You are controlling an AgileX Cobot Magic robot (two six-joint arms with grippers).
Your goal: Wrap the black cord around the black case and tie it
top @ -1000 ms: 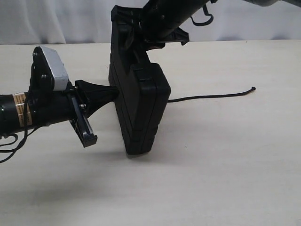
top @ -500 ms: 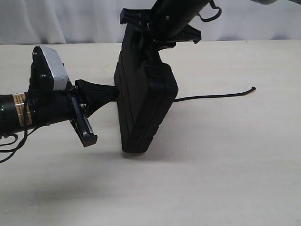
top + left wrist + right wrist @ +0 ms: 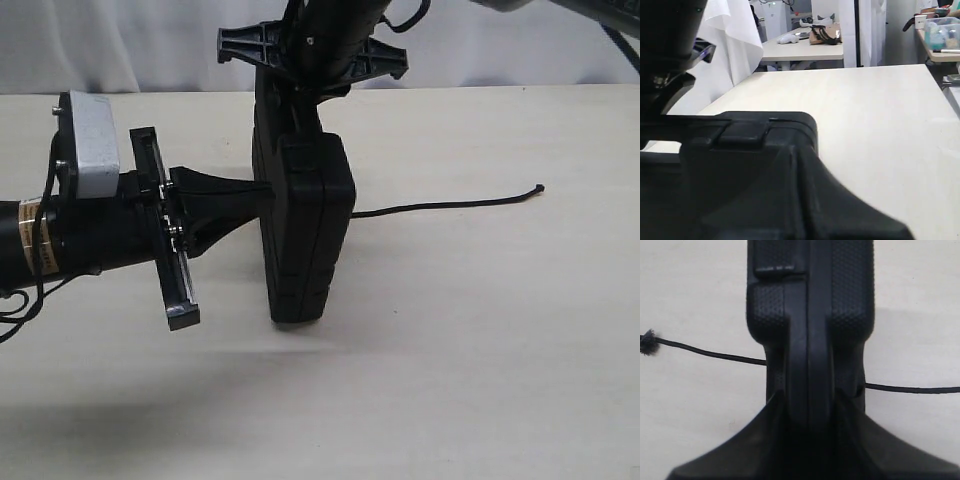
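Case [image 3: 305,235] is upright on end at mid-worktop [image 3: 480,350]; the right hand [image 3: 305,95] is clamped on its top from 12 o'clock, one finger on each face. The left hand [image 3: 255,190] reaches in from 9 o'clock with its fingers together and tips at the case's face, and they pinch nothing. Cord [image 3: 450,205] emerges from behind the case and lies toward 3 o'clock, its frayed tip loose; a white curtain [image 3: 120,45] hangs at 12 o'clock.

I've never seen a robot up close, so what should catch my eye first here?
A black case is held upright over the pale table, gripped at its top by the right pincer. The shut left pincer points at its side, and a thin black cord trails off across the table.
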